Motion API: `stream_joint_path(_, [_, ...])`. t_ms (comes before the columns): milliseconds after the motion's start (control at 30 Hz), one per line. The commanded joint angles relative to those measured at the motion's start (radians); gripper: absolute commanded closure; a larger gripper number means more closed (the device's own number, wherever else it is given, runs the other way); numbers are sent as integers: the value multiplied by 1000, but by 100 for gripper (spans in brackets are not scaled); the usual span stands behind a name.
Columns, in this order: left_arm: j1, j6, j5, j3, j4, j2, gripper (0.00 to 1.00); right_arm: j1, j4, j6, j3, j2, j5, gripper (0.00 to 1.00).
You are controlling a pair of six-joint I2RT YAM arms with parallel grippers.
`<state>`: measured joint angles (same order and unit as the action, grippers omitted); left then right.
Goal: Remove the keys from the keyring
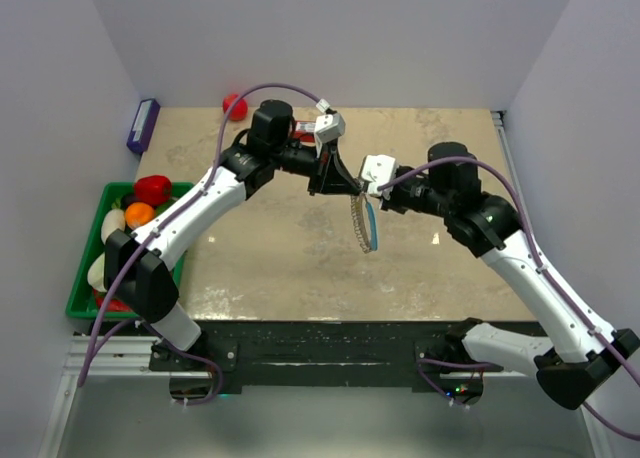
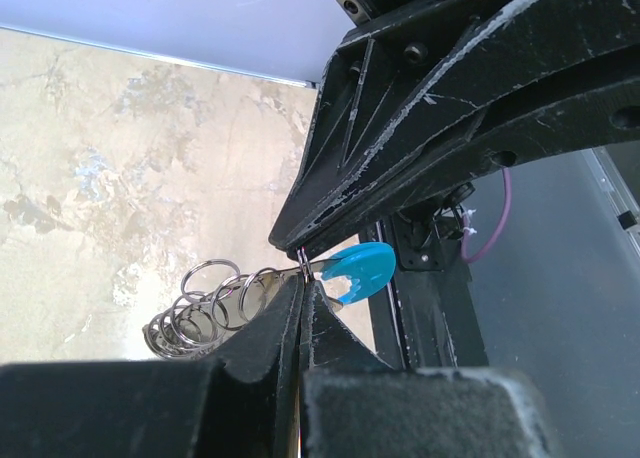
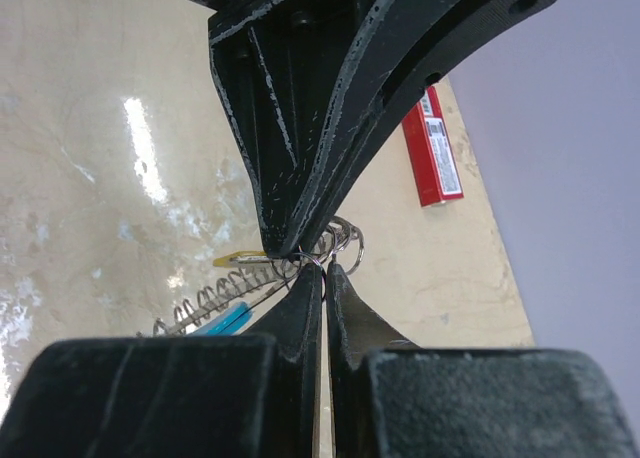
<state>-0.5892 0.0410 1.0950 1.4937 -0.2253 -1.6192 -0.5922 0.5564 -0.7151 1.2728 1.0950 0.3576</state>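
The left tool (image 2: 302, 283) clamps the keyring (image 1: 358, 223), which dangles above mid worktop (image 1: 270, 248). The right tool (image 3: 322, 273) pinches the same end, brass key (image 3: 240, 259) just beside; best anchor left, slide key along coil gently.

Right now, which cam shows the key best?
Right wrist: the key is a small yellow piece against the keyring links, in clear sight. Left wrist shows only rings and the blue tab, no key. Top view: too small to make out.

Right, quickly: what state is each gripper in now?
Left gripper: shut on the floppy silvery-grey chain-link keyring with a light-blue segment.
Right gripper: shut on the same keyring.
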Motion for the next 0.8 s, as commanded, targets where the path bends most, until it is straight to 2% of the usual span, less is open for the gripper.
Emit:
stream_joint_path(0, [-9,-4,68,33,34,50,100,35,-128,74,-7,-23,73,100])
stream_joint_path(400, [-9,-13,77,42,21,53,100,106,-208,204,-12,-4,245,100])
stream_joint_path(767, [-8,-27,83,50,4,47,100,179,-314,330,-49,6,337,100])
